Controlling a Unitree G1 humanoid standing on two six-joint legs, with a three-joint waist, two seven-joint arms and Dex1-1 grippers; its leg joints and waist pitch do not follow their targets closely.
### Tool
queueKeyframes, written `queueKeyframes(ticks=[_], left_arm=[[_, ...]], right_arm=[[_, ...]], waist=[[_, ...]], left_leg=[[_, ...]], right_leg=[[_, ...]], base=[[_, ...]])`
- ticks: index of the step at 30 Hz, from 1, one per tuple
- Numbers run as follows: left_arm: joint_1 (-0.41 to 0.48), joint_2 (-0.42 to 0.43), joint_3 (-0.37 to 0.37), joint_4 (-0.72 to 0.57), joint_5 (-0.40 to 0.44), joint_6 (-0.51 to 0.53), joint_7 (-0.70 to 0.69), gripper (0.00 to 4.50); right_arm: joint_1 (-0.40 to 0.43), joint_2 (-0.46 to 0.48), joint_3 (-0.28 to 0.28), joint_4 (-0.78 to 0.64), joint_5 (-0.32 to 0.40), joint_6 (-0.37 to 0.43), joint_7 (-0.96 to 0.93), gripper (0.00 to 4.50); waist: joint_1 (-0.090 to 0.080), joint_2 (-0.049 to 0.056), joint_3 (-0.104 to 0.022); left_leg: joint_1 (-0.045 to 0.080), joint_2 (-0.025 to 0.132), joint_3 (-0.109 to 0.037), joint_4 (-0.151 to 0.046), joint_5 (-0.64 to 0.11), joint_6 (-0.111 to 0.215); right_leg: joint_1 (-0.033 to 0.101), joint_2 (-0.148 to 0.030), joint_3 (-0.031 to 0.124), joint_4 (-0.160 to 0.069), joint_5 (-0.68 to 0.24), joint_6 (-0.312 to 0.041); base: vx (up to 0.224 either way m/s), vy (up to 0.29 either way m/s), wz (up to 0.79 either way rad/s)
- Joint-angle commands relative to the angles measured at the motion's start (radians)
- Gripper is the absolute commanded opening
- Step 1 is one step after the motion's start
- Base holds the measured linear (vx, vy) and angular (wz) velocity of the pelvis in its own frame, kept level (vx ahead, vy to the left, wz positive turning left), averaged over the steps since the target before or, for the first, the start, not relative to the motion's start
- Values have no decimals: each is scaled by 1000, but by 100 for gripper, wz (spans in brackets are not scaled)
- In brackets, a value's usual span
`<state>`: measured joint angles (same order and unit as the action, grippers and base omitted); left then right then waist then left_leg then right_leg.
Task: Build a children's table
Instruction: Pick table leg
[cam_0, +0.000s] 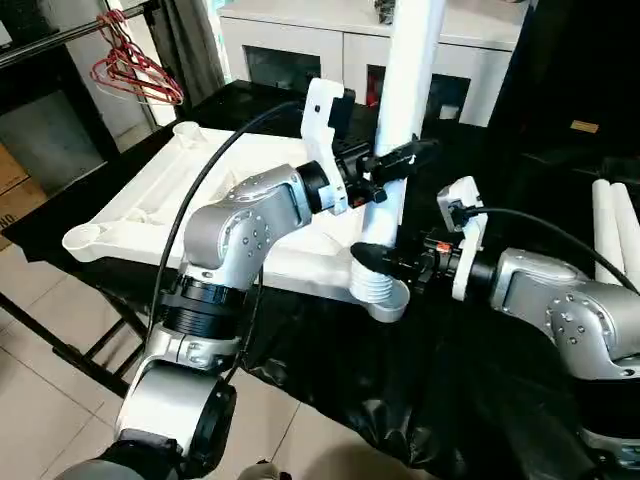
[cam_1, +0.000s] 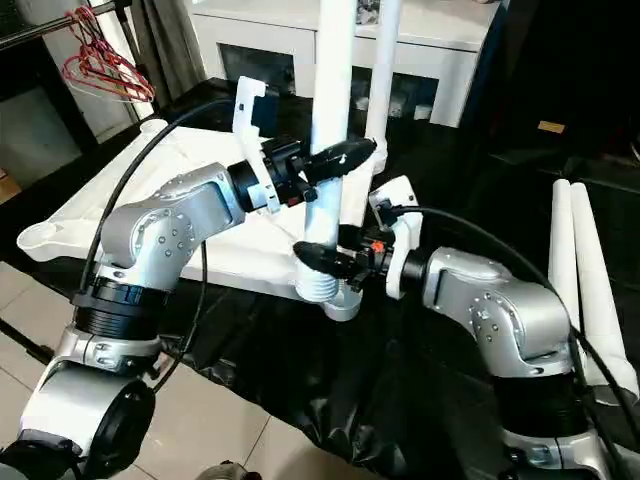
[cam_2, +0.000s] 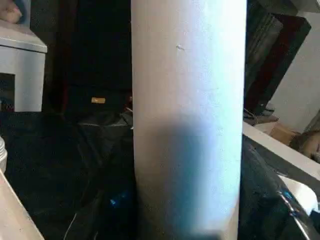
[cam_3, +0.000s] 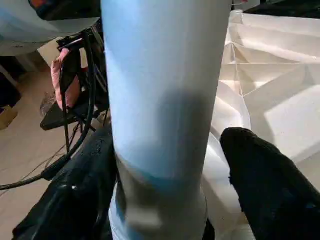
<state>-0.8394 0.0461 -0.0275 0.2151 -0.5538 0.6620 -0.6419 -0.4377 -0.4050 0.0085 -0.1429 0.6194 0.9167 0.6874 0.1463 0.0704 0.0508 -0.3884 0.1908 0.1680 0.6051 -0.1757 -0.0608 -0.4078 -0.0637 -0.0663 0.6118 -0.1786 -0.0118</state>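
Note:
The children's table top (cam_0: 180, 190) lies upside down on a black-covered bench, ribs up. One white leg (cam_0: 410, 60) is held upright just beside the near right corner socket (cam_0: 388, 298). My left gripper (cam_0: 388, 168) is shut on this leg at mid-height, and the leg (cam_2: 187, 125) looms close in the left wrist view. Lower down, just above the socket, my right gripper (cam_0: 383, 257) straddles the leg with its jaws open. A black finger (cam_3: 265, 185) stands apart from the leg (cam_3: 160, 100). Another white tube (cam_1: 384, 70) rises behind it.
Two loose white legs (cam_1: 578, 260) lie side by side on the black cover at the right. A white cabinet with glass doors (cam_0: 300, 50) stands behind the bench. Red hangers (cam_0: 130, 65) hang at the far left. Tiled floor (cam_0: 40, 380) lies below the bench's near edge.

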Motion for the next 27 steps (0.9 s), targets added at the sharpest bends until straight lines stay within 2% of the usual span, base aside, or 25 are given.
queueKeyframes(ticks=[1,3,13,14,23,24,27], left_arm=[[-4,4,-13,-36,-3,4,-18,186],[-2,5,-19,-39,-2,4,-28,186],[21,12,-61,-86,-17,32,-80,186],[21,13,-62,-87,-16,32,-81,186],[19,19,-71,-90,-9,36,-102,186],[18,20,-71,-89,-9,37,-104,186],[16,24,-71,-86,-8,39,-110,186]], right_arm=[[-24,2,6,8,11,19,4,343],[-24,0,9,11,14,21,7,343],[-21,-7,31,4,13,29,32,343],[-19,-9,33,3,12,30,34,315],[-15,-15,39,6,6,26,36,254],[-16,-15,38,6,5,26,36,241],[-17,-16,39,7,4,24,36,221]], waist=[[4,-33,-80],[4,-35,-80],[4,-35,-79],[4,-35,-79],[3,-33,-79],[4,-29,-80],[4,-31,-79]], left_leg=[[7,25,-6,-52,-52,49],[6,24,-7,-53,-49,50],[7,25,-6,-53,-55,46],[7,25,-6,-53,-57,45],[7,25,-7,-53,-61,41],[8,26,-8,-53,-62,40],[7,25,-7,-54,-65,38]], right_leg=[[62,-72,42,-68,-193,-148],[63,-71,42,-67,-185,-148],[62,-72,43,-67,-186,-153],[62,-71,42,-67,-188,-151],[63,-71,42,-68,-187,-149],[62,-71,42,-67,-186,-150],[63,-71,42,-68,-186,-149]], base=[[0,0,0],[0,0,0],[0,0,0],[0,0,0],[0,0,0],[0,0,0],[0,0,0]])
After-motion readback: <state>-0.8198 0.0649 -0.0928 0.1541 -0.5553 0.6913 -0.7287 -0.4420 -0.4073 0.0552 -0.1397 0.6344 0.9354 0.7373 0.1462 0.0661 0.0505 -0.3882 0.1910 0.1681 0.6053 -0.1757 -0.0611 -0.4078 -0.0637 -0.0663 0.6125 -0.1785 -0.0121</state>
